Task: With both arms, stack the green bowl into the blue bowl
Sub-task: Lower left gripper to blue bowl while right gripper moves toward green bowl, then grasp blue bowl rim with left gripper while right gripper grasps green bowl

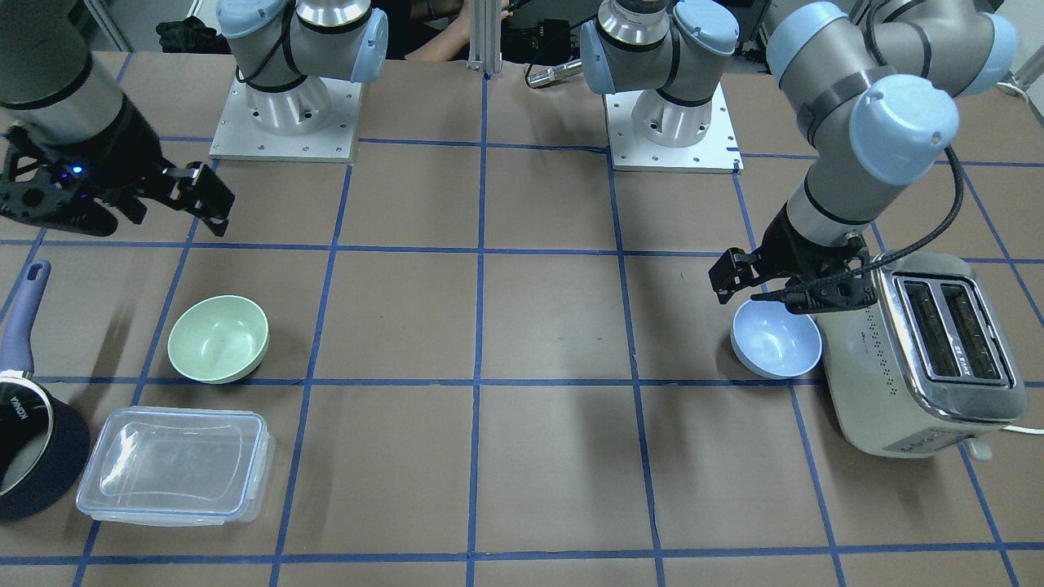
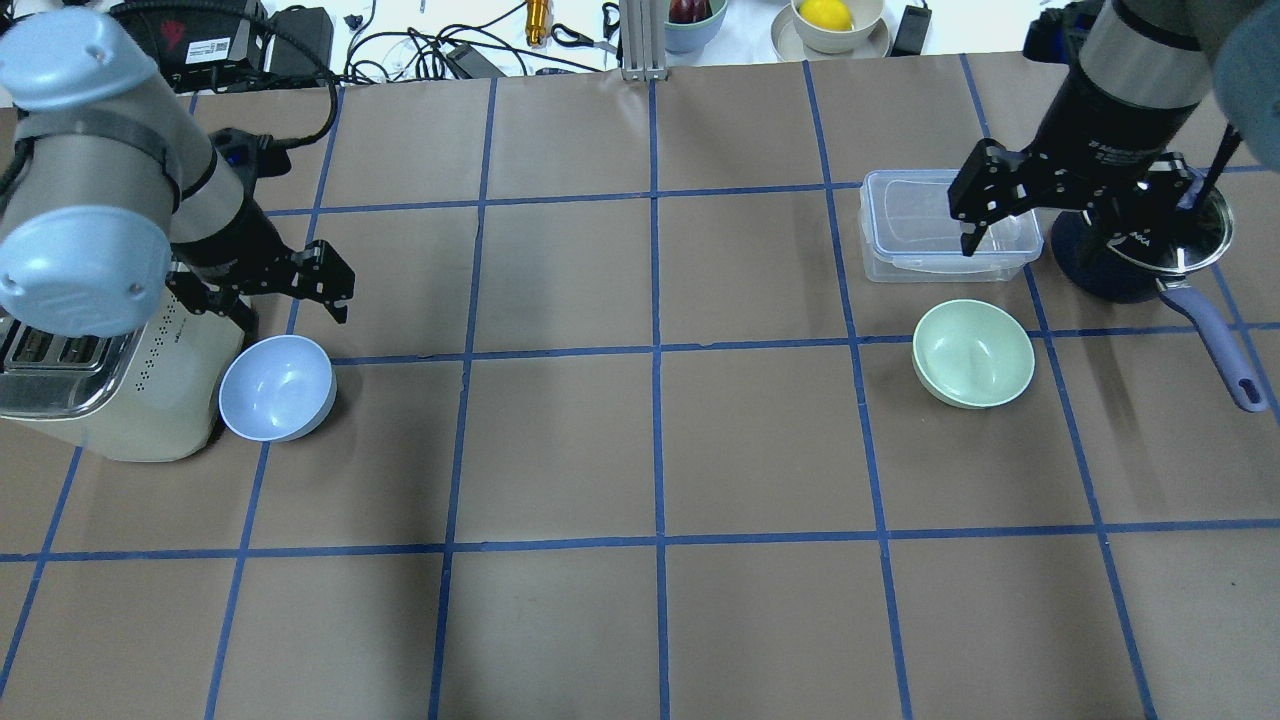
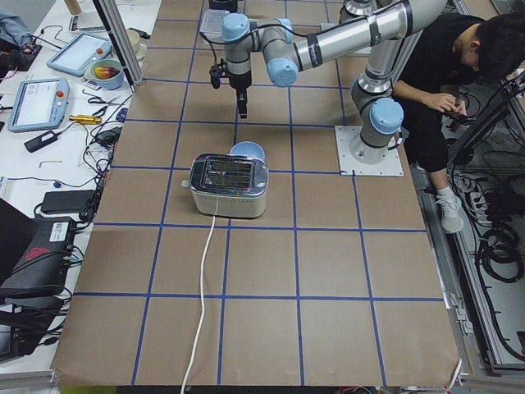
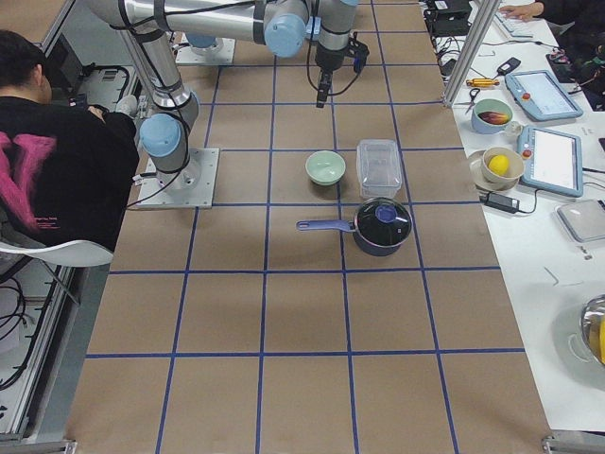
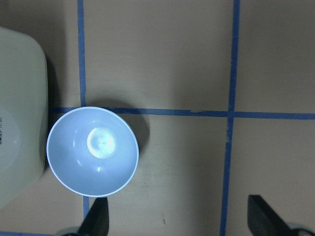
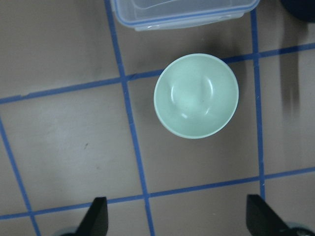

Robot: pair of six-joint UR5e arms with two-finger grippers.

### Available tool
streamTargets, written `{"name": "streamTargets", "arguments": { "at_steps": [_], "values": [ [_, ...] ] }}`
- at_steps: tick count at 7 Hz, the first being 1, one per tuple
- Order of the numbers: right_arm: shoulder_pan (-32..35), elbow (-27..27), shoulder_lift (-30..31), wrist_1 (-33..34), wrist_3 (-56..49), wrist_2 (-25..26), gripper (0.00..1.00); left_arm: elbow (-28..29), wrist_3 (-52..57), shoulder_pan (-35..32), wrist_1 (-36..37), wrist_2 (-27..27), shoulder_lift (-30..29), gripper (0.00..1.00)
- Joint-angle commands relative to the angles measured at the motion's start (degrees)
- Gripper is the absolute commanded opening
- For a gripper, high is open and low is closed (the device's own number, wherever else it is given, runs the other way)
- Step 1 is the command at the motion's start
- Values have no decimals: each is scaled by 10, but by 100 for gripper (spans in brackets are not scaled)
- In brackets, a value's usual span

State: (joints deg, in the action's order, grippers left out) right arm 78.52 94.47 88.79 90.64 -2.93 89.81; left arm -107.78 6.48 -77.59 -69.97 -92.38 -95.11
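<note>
Green bowl (image 2: 973, 353): small, round, pale mint, smooth matte finish, plain inside and out. Stands upright, mouth facing up; being round, it has no long axis. It rests on the brown paper-covered table (image 2: 650, 450) in the robot's right half, straddling a blue tape line, near the clear rectangular lidded container (image 2: 900, 240) and the handle of the dark navy saucepan (image 2: 1130, 270), touching neither.

Right gripper (image 6: 179, 216): black, two fingers spread wide, nothing between them. It hangs above the table; in its wrist view the green bowl lies ahead of the fingertips, roughly centred between them, well clear of both.

Blue bowl (image 2: 277, 387): same size and form, pale light blue, matte, upright, mouth up. It sits in the left half, just beside the cream toaster (image 2: 120, 400); whether they touch cannot be told.

Left gripper (image 5: 179, 219): fingers wide apart, holding nothing, raised above the table. The blue bowl lies ahead of it, offset toward the toaster-side finger.
</note>
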Motion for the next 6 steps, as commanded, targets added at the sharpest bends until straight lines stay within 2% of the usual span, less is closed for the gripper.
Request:
{"name": "streamTargets", "arguments": {
  "at_steps": [1,3,4,5,6],
  "values": [
    [-81,86,-22,99,-129,-2,100,-64,-6,12,70,1,-34,100],
    [-91,154,-71,247,-161,1,100,-77,-2,13,107,-3,-71,98],
    [-93,166,-93,277,-180,3,100,-77,2,13,124,-7,-94,77],
    [-99,171,-108,278,-181,2,100,-74,3,13,127,-9,-109,41],
    [-100,181,-117,278,-182,-1,100,-74,4,13,139,-9,-117,12]
  ]
}}
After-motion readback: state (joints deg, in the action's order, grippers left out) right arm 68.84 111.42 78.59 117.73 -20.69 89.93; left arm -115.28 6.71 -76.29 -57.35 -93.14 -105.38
